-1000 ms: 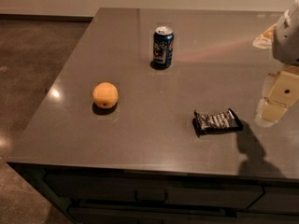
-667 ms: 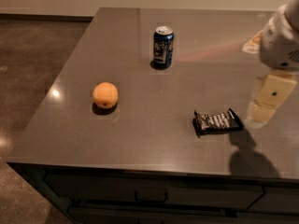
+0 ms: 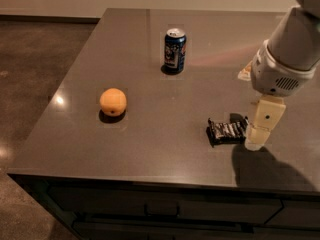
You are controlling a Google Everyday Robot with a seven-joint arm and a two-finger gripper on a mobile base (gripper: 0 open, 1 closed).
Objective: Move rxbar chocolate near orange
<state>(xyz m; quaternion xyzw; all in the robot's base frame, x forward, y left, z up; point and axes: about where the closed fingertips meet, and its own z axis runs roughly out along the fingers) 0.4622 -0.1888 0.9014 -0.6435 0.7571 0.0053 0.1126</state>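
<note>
The rxbar chocolate (image 3: 228,130), a flat bar in a black wrapper with pale lettering, lies on the grey table at the front right. My gripper (image 3: 259,134) hangs from the white arm right at the bar's right end, low over the table. The orange (image 3: 113,102) sits on the table at the left, well apart from the bar.
A blue soda can (image 3: 175,50) stands upright at the back middle of the table (image 3: 165,149). The small pale shape behind the arm at the right is my gripper's other finger. The table's front edge is close below the bar, with drawers under it.
The arm has moved left and down, bringing the gripper from the right of the bar up to its right end. The bar, orange and can have not moved.
</note>
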